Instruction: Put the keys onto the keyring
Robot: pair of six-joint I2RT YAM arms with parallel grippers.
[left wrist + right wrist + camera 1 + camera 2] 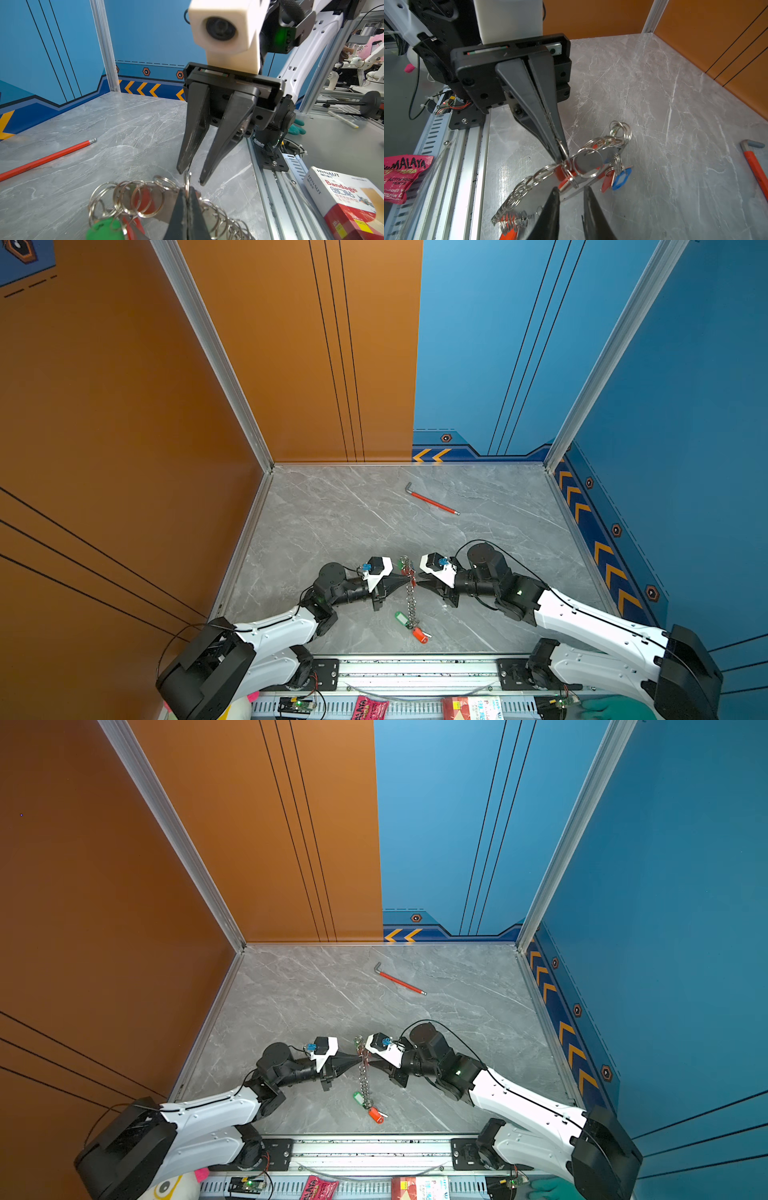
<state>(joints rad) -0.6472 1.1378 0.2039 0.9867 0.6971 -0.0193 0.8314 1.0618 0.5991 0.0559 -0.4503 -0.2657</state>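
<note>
Here, the two arms meet near the front middle of the marble surface (332,522), their tips facing each other across the keyring (411,597). The left pincer (405,578) is clamped on one silver ring of the keyring's chain. Its fingers (550,116) are pressed flat together, with the ring nipped at the very tips. The right pincer (190,176) stands slightly apart and holds nothing. One of its tips is just beside the pinched ring, but I cannot tell whether they touch.

The keyring is tipped up on edge, so in both top views it shows as a thin line of rings. It runs from the pincers toward the front rail (415,668). In the right wrist view its flat grey plate sits tilted, with the chain looping along the rim.

At the far end of the keyring a blue key (622,178) hangs from the rings, with a red tag (607,182) just beside it. At the near end a green key (401,619) shows just left of the chain, and an orange key (420,635) hangs from the rings just right of it. Whether the green one is threaded on is not clear from above.

A red hex wrench (432,499) lies well apart, toward the back wall.
</note>
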